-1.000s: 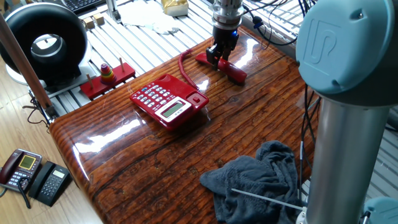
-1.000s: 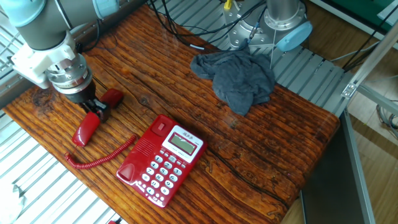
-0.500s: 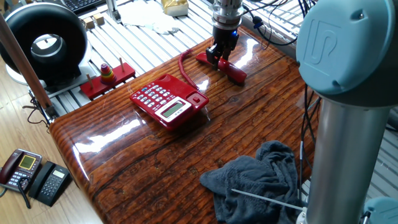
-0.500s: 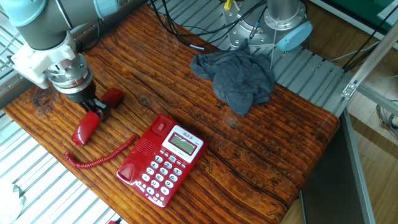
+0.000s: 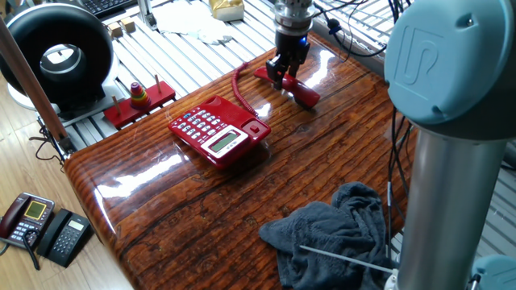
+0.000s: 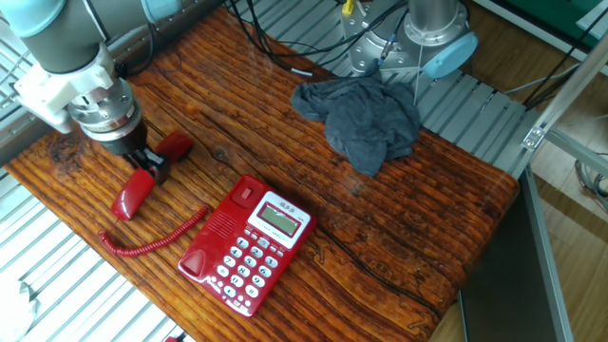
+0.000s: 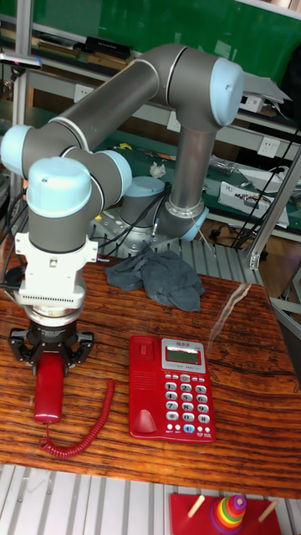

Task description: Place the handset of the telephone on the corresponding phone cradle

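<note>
The red handset [image 5: 300,93] sits at the far end of the table, and my gripper [image 5: 283,74] is shut on its middle from above. In the other fixed view its two ends show on either side of the gripper [image 6: 148,165], at the handset [image 6: 130,199]. It looks barely off the wood. Its red coiled cord [image 6: 152,243] trails to the red telephone [image 5: 218,130] a short way off. The phone cradle [image 7: 144,386] is the bare strip along the telephone's [image 7: 171,389] side that faces the handset [image 7: 48,391], which my gripper [image 7: 50,358] holds parallel to it.
A crumpled grey cloth [image 5: 339,234] lies near the arm's base. A red ring-stacking toy [image 5: 139,98] stands off the table's edge, beside a black round device [image 5: 60,52]. Two dark phones [image 5: 40,225] lie on the floor.
My gripper and the handset in it have shifted slightly upward. The telephone and the cloth have not moved.
</note>
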`<move>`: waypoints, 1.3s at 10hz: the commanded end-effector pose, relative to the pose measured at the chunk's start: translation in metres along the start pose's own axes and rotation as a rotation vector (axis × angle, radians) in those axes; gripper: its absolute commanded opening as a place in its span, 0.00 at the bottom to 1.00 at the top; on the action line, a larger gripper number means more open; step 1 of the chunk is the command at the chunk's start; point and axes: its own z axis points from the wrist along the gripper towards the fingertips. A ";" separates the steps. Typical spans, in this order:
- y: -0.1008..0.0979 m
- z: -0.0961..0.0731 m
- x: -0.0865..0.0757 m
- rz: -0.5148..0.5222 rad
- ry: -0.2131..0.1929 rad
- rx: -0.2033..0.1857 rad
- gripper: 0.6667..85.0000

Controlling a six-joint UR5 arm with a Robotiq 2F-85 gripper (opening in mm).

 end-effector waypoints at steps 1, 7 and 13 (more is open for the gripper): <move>0.008 -0.013 0.002 0.029 0.008 -0.008 0.46; 0.034 -0.023 0.000 0.108 0.020 -0.060 0.44; 0.047 -0.029 -0.007 0.130 0.016 0.002 0.44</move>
